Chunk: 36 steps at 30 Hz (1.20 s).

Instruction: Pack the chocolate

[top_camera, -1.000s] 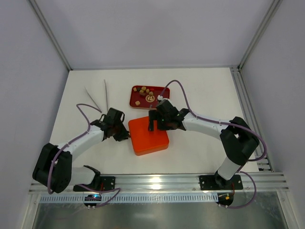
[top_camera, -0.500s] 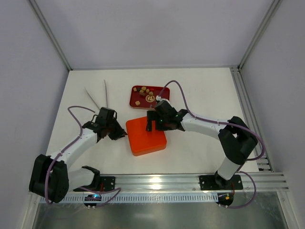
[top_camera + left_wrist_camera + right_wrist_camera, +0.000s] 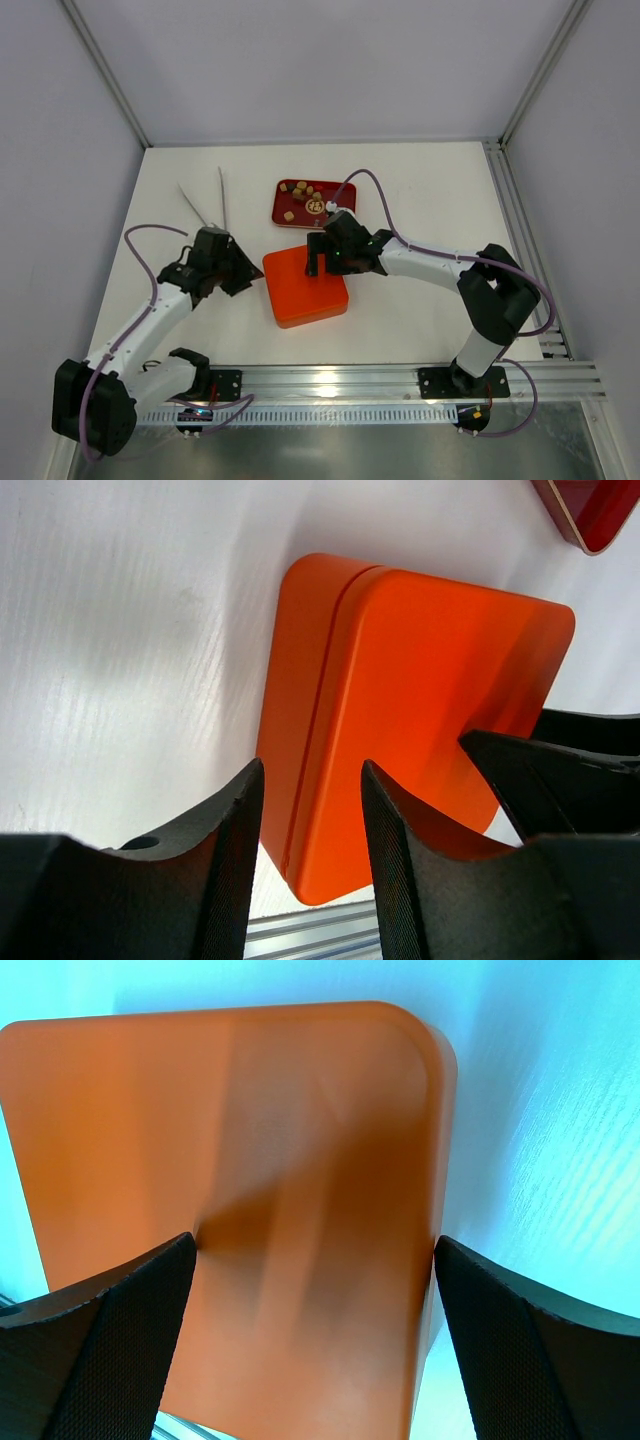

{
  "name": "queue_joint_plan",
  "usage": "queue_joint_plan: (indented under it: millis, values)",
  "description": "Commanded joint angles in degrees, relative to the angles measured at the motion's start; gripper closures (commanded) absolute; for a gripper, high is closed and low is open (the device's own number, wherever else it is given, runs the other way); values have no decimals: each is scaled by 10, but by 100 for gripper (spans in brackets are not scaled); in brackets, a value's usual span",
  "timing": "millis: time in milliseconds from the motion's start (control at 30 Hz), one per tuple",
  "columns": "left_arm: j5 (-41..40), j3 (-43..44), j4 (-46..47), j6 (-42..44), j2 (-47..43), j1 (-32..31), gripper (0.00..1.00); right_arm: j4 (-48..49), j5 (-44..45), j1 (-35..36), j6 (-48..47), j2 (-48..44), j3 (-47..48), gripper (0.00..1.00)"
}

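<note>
The top external camera sits high above and behind the arm bases (image 3: 205,385), looking steeply down over the whole white table (image 3: 440,190) from afar. The left wrist camera looks past the left gripper (image 3: 308,780) at the orange box (image 3: 420,710) from close by, a red tray (image 3: 590,505) corner at upper right. The right wrist camera, nearer still, faces the box top between the right gripper (image 3: 312,1245) fingers. All three views share that box.

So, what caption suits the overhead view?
Closed orange box, right claw spread over it, left claw open beside it, chocolates waiting in the red tray behind.
</note>
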Motion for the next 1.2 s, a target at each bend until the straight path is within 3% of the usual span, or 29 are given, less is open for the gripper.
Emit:
queue_joint_plan:
  millis: [0,367,600,800,967,1167]
  values:
    - [29,-4,14,5,-3,3,56,-36,10,4,-9,20,-14,0]
    - [86,-78,94,3,26,-29,51,-29,7,4,-7,16,-17,0]
    - [56,-110,94,-27,64,-61,68,-31,10,5,-8,7,-18,0]
    - [23,-114,92,-47,109,-98,74,-28,11,4,-9,2,-27,0]
    - [11,-109,96,-52,158,-119,74,-19,6,4,-9,3,-45,0]
    - [15,-106,103,-53,192,-127,67,-7,-1,4,-4,2,-62,0]
